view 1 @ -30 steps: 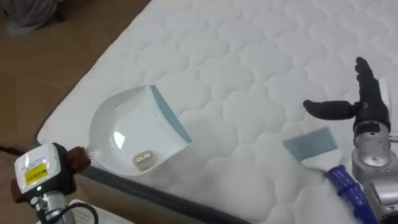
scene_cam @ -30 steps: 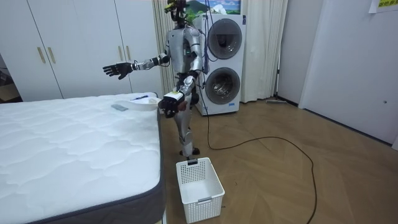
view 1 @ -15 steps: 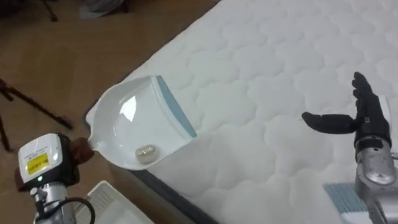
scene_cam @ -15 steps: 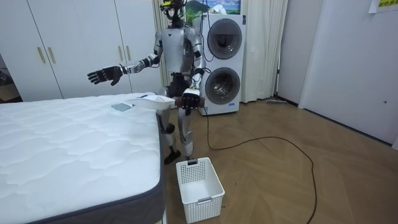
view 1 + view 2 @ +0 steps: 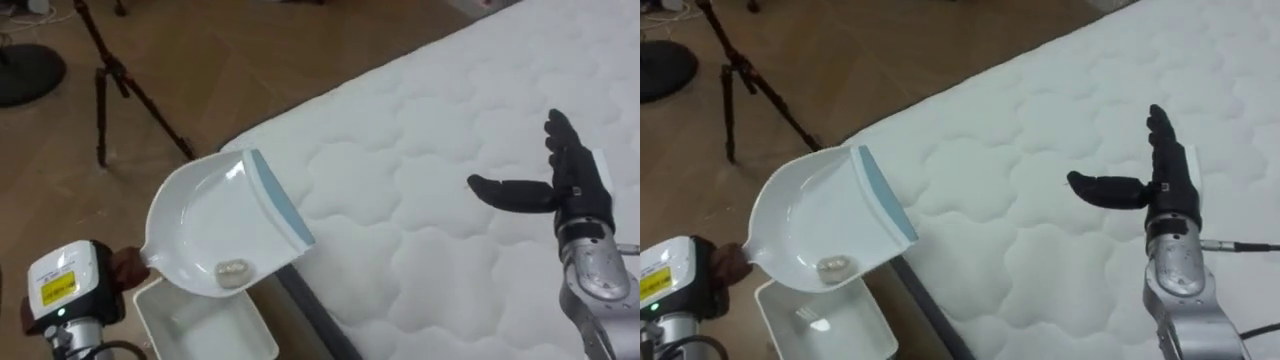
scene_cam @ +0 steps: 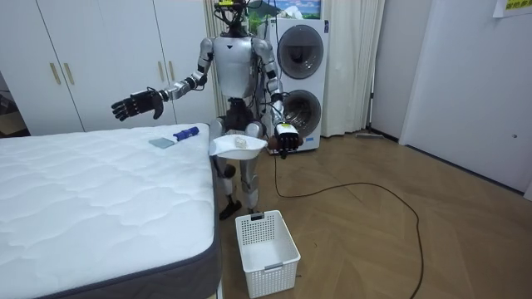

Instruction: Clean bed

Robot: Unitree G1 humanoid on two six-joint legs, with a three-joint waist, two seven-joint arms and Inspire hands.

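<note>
White puffy bed (image 5: 450, 150) on a brown wood floor (image 5: 200, 60); white basket (image 6: 270, 267) on the floor just beside the bed's corner; black tripod (image 5: 110, 80) farther out on the floor; 2 washing machines (image 6: 297, 112) stacked by the wall behind. Stands at the bed's corner, near the basket.

Left hand (image 5: 70, 290) low and out in front, fingers curled round the handle of a white dustpan (image 5: 210, 225); pan sticking out past those fingers, up in the air by the bed's edge, with the basket lower down; 1 small pale scrap (image 5: 232, 270) lying inside the pan, near one side.

Right hand (image 5: 570, 185) held up over the bed, arm stretched out; fingers straight and spread, thumb out sideways, holding nothing. Blue brush (image 6: 184, 133) flat on the bed, lower than those fingers and well apart from them.
</note>
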